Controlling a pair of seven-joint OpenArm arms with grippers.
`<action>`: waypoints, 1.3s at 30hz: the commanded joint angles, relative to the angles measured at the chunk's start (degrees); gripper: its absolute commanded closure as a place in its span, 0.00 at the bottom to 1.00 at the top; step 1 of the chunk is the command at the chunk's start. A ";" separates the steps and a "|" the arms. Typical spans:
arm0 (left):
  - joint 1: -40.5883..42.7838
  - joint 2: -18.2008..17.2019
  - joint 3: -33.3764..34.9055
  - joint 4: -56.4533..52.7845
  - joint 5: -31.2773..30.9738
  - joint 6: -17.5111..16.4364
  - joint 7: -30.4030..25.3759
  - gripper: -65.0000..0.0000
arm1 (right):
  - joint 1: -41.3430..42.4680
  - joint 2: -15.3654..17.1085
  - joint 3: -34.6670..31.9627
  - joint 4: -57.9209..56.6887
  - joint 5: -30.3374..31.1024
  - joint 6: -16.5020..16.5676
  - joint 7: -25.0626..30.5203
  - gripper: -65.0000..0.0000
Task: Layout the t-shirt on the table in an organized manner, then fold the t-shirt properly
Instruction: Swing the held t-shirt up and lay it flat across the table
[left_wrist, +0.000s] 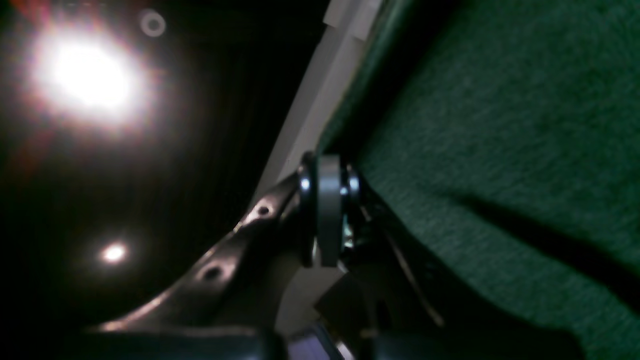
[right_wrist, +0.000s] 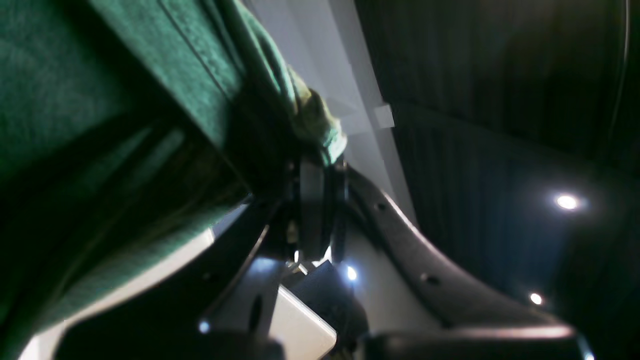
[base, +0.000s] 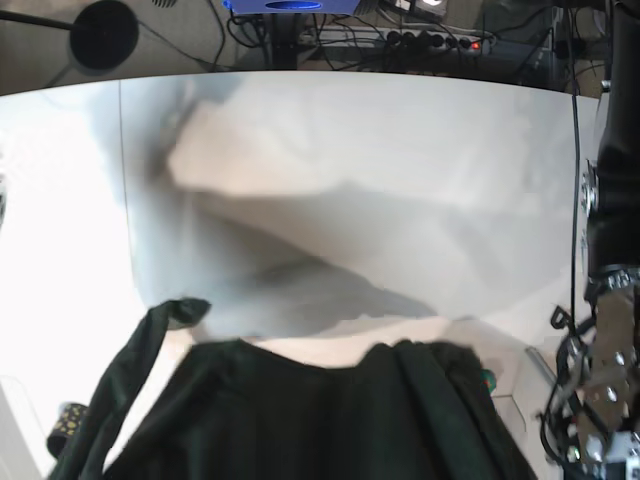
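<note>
Dark green fabric fills the bottom of the base view: the t-shirt (base: 320, 415) hangs lifted at the near edge of the table (base: 400, 180), its upper hem sagging in the middle, one long sleeve (base: 125, 385) trailing down at the left. Up close, the left gripper (left_wrist: 327, 210) is clamped tight, cloth pressed against its right side, though the pinch point itself is blurred. Over on the right gripper (right_wrist: 315, 200), jaws are clenched on a bunched fold of the t-shirt, with a pale green nub of fabric poking out just above the fingertips.
</note>
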 joint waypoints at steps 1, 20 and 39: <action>-0.32 -1.37 -1.20 0.55 1.35 1.53 1.93 1.00 | -1.54 0.66 0.52 0.58 -2.11 -1.03 -3.33 0.99; 8.91 -8.58 -12.19 0.20 0.83 1.53 1.58 1.00 | -22.81 -17.80 -11.44 1.11 -19.17 4.33 8.89 0.99; 6.89 13.13 7.68 -28.46 1.18 2.67 -1.23 1.00 | -46.73 -28.00 12.13 0.14 -15.56 4.07 8.80 0.99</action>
